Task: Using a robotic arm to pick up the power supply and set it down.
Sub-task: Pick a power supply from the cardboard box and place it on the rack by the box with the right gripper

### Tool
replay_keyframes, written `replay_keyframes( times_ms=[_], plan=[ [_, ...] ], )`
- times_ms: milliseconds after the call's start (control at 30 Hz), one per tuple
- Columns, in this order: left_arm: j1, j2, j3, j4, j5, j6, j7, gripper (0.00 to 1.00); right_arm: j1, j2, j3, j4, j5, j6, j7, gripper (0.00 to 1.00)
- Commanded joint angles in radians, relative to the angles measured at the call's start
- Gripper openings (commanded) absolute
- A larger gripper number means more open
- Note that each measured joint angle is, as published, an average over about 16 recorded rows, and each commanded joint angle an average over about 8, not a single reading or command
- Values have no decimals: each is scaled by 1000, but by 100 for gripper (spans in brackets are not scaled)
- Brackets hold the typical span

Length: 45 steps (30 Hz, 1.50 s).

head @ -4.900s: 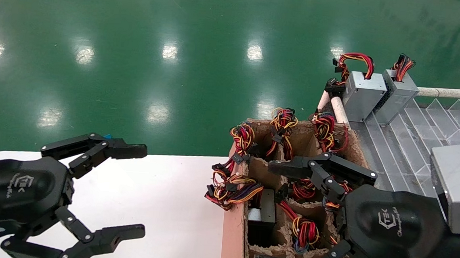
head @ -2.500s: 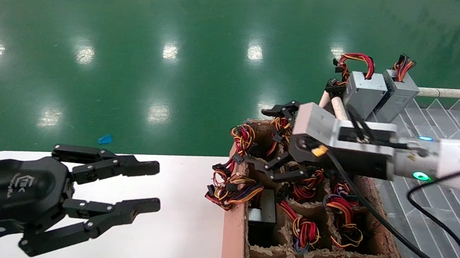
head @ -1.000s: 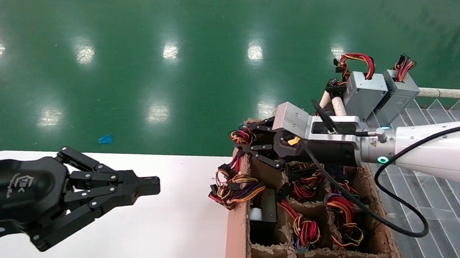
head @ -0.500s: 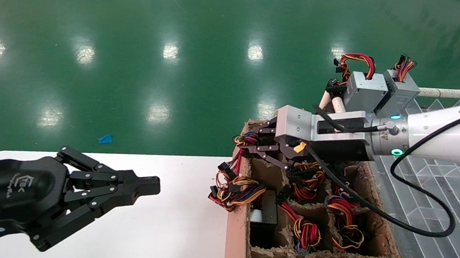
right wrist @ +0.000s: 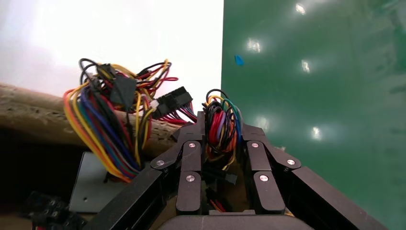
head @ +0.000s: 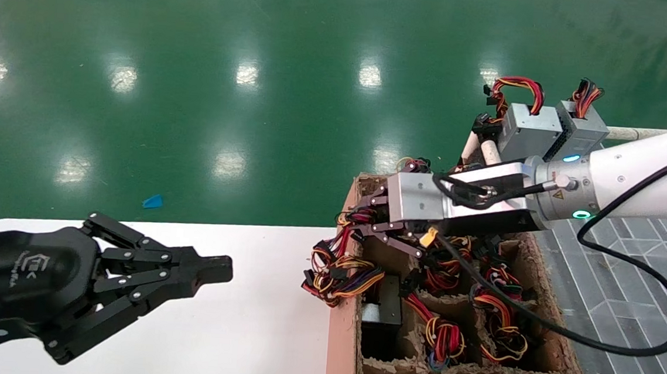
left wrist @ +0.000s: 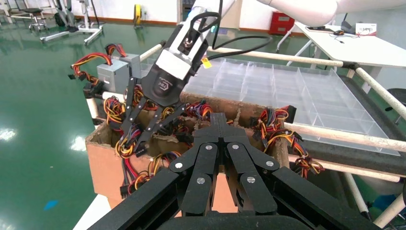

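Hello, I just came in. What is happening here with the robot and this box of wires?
The right gripper reaches into the far corner of the cardboard box, its fingers closed around a bundle of wires belonging to a power supply in that cell. Nothing is lifted out yet. Two power supplies already stand on the rack behind. The left gripper is shut and idle above the white table.

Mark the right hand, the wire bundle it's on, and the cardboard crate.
right hand (head: pixel 360 224), head view, between fingertips.
wire bundle (right wrist: pixel 221 125), right wrist view, red loop between fingers.
cardboard crate (head: pixel 341 340), head view, left outer wall.
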Motion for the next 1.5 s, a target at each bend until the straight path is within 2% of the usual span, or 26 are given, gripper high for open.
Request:
replay_keyframes(
  times_ms=[33,467,733,933,1167,1500],
  plan=[
    [0,0,0,0,0,0,0,0,0,4,-1,32,-4,0,7,0],
    [0,0,0,0,0,0,0,0,24,43,6,164,-19,0,-20,0],
    [0,0,0,0,0,0,0,0,29,74,38,254,11,15,-122,0],
    [0,0,0,0,0,0,0,0,25,102,50,363,-27,67,-209,0],
    [0,0,0,0,0,0,0,0,33,136,83,478,-39,123,-242,0],
    [0,0,0,0,0,0,0,0,35,147,131,510,-36,212,-337,0]
  ],
)
